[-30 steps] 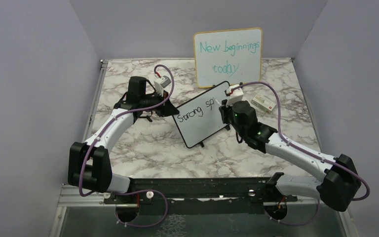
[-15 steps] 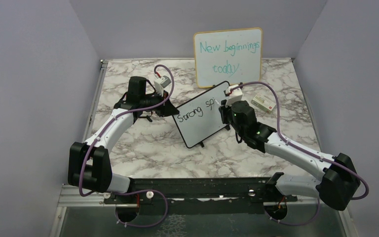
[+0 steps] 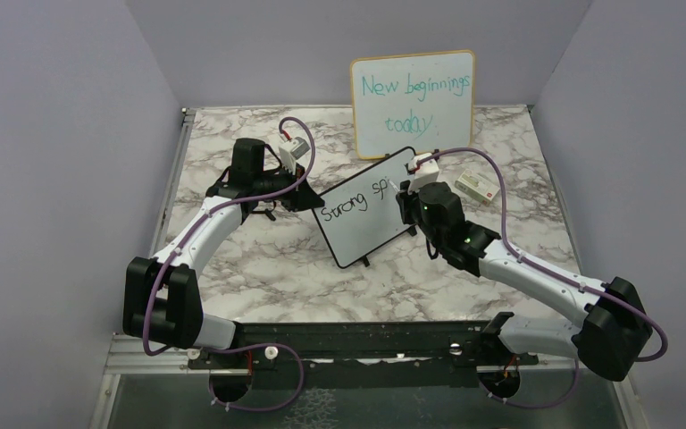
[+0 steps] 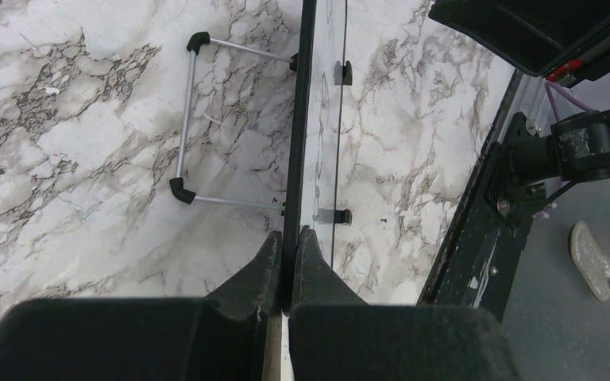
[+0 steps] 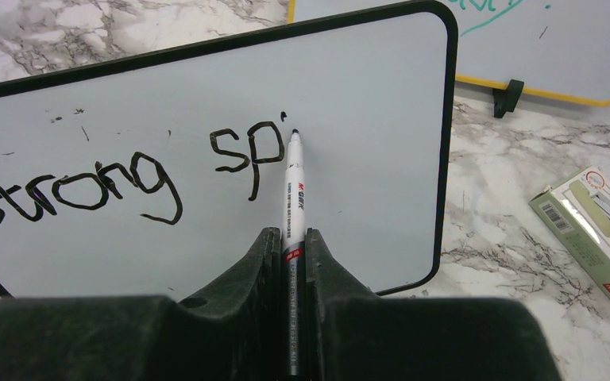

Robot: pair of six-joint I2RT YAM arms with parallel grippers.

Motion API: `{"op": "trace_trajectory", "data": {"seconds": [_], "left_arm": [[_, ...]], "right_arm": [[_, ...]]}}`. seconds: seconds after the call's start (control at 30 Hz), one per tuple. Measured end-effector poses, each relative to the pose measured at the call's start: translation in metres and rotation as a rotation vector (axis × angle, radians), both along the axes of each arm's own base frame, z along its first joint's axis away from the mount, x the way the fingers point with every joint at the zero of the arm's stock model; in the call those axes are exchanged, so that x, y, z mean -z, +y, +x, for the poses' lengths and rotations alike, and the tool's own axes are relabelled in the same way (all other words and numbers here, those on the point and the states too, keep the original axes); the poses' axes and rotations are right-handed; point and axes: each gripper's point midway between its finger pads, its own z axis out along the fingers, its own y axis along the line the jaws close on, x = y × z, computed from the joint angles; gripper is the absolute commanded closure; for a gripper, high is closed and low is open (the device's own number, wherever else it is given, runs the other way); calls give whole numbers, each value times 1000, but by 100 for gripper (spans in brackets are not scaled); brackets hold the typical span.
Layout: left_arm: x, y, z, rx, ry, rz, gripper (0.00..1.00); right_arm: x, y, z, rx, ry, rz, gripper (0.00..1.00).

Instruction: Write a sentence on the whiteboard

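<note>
Black ink still stops at "Strong sp". The right hand, clamped on the marker, has barely moved, its tip just ahead against the whiteboard beside the "p". The left hand pinches the whiteboard's edge, so most of the sentence is probably still to write.

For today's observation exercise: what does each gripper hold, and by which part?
The left gripper clamps the small black-framed whiteboard by its edge; the right gripper grips the white marker pen by its barrel, behind the tip.

A yellow-framed board reading "New beginnings today" in teal stands upright on the marble tabletop. Near its lower right corner lies a small green carton.
</note>
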Motion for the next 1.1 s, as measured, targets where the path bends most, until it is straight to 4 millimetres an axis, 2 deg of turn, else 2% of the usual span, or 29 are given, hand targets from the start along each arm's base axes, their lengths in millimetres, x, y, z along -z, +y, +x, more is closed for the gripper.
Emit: {"op": "trace_trajectory", "data": {"seconds": [0.53,1.1], "left_arm": [[0,0,0,-1,0,1,100],[0,0,1,-4,0,3,100]], "right_arm": [[2,-1,-1,6,12,4,100],[13,-5,-7,15,59,-12,99]]}}
